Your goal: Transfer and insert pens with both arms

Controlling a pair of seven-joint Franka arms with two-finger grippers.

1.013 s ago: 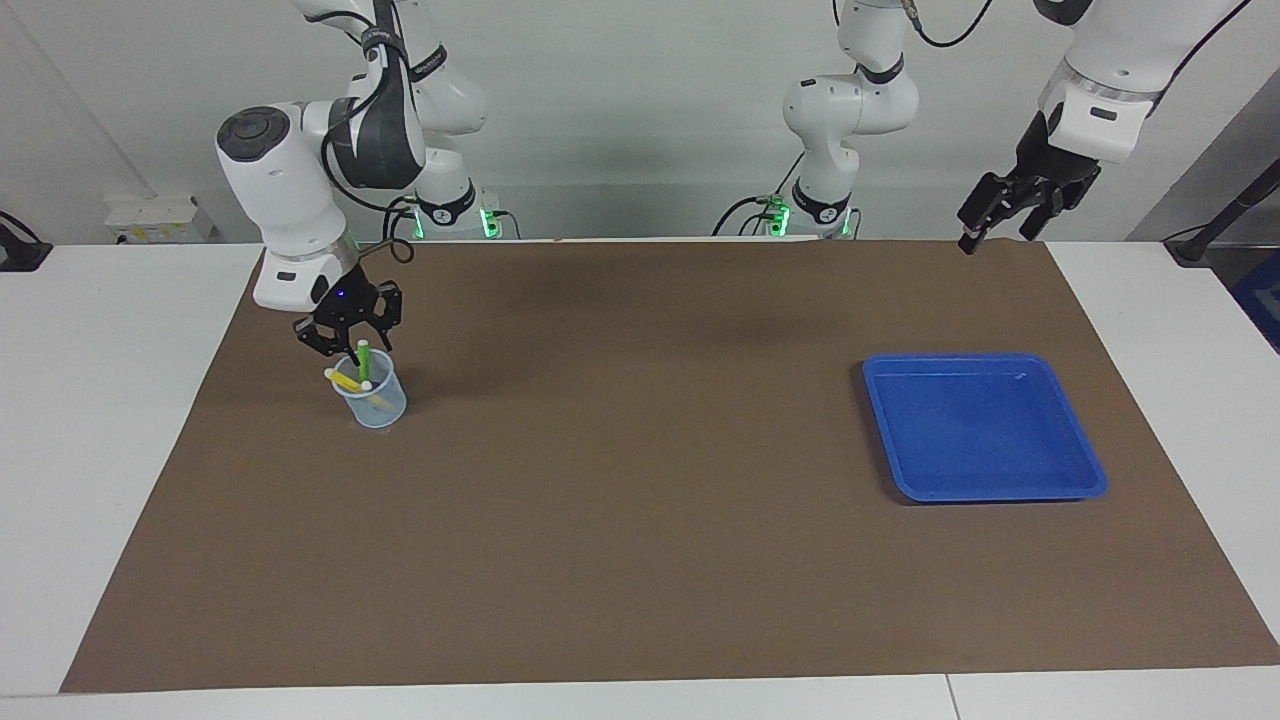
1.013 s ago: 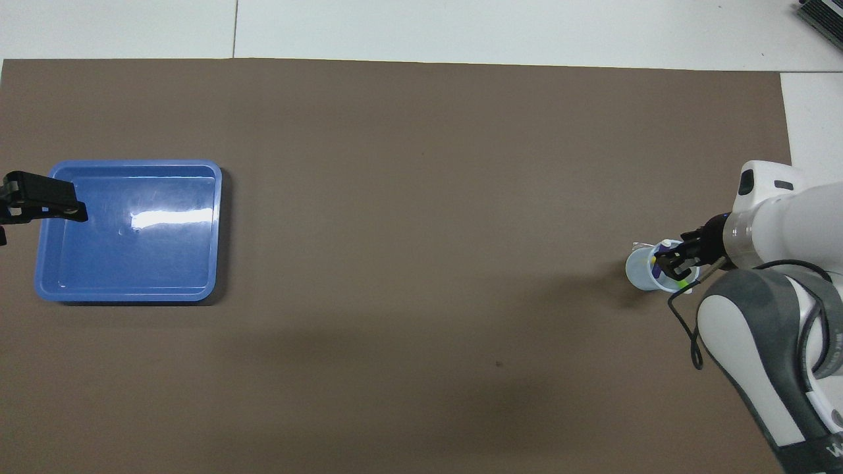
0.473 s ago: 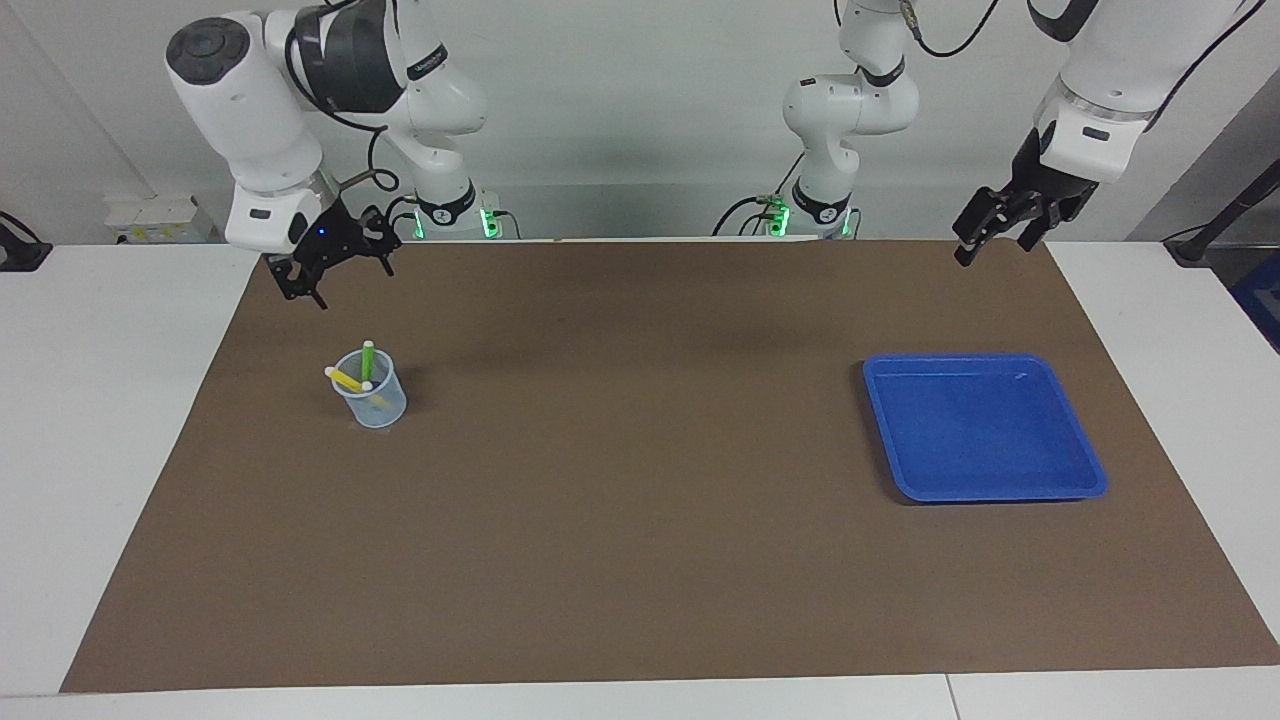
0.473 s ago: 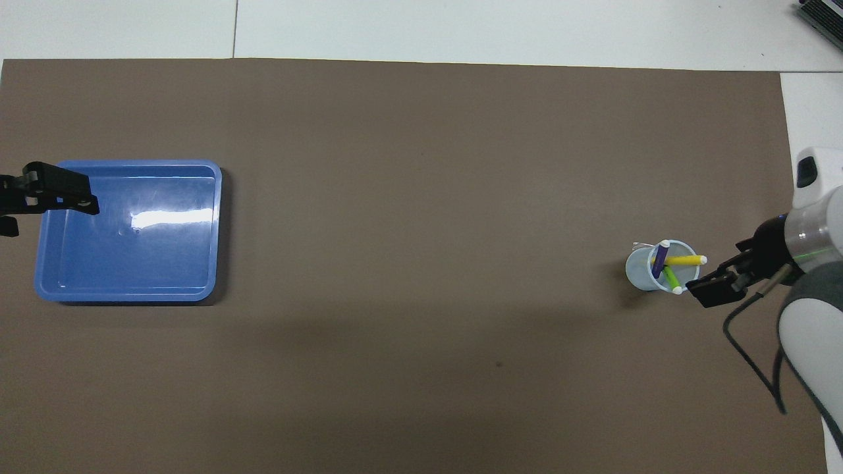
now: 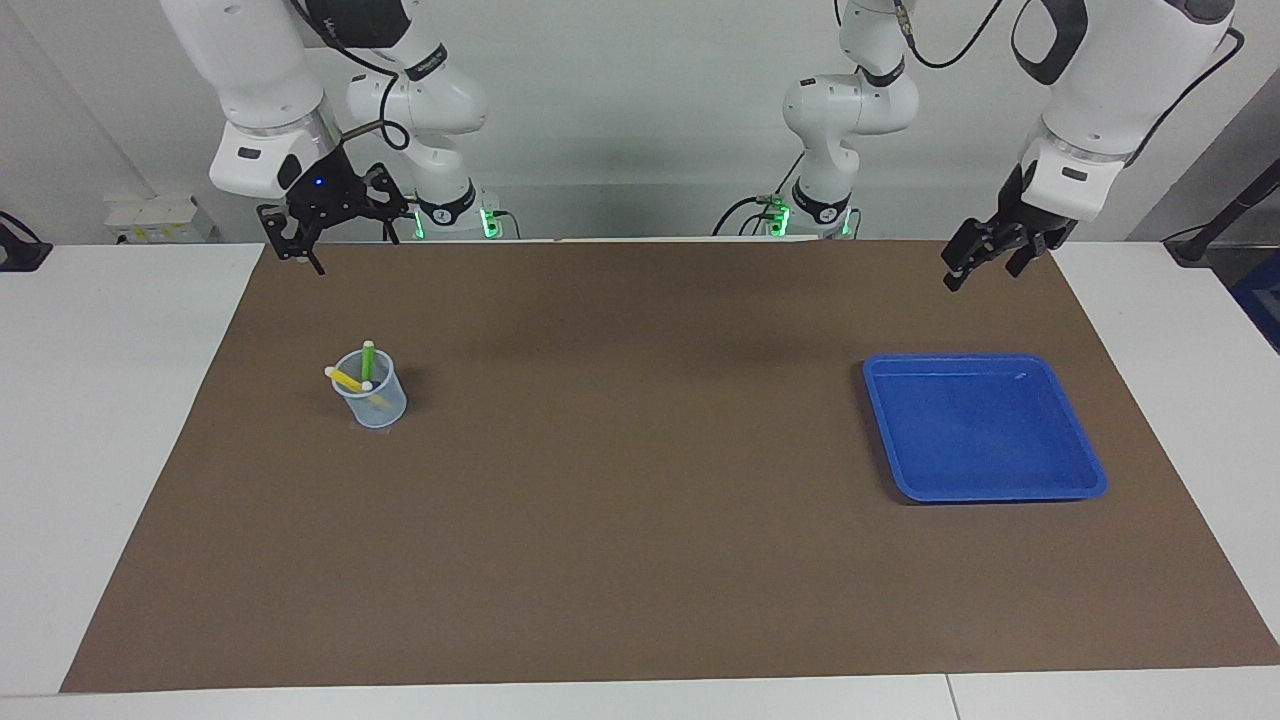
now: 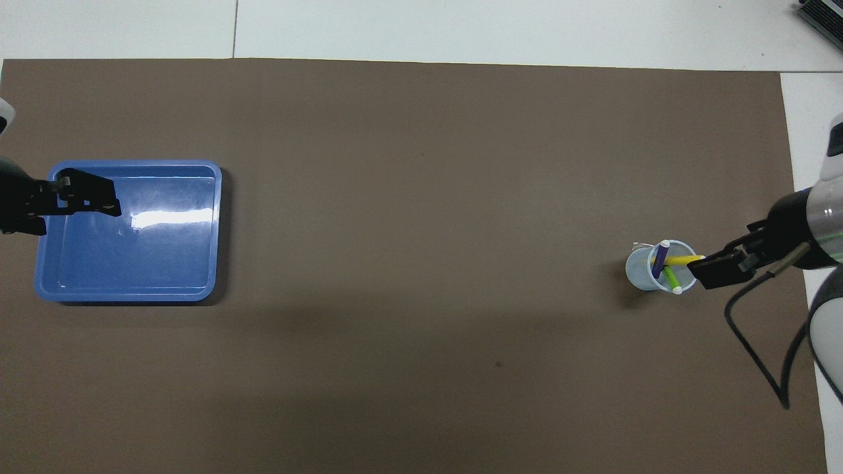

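Pens (image 5: 360, 372) stand leaning in clear cup (image 5: 372, 400) toward the right arm's end; right gripper (image 5: 335, 225) raised, fingers apart, empty; left gripper (image 5: 985, 258) likewise, blue tray (image 5: 1090, 470) vacant, suggesting insertion complete

Both tools, left (image 5: 985, 260) and right (image 5: 335, 225), hang raised, open.

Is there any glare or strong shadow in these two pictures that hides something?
Overhead view: a bright white glare streak lies on the floor of the blue tray, hiding nothing; soft broad shadows lie on the brown mat. Facing view: the tray shows only a faint sheen, and the clear cup holding the pens casts a small dark shadow.
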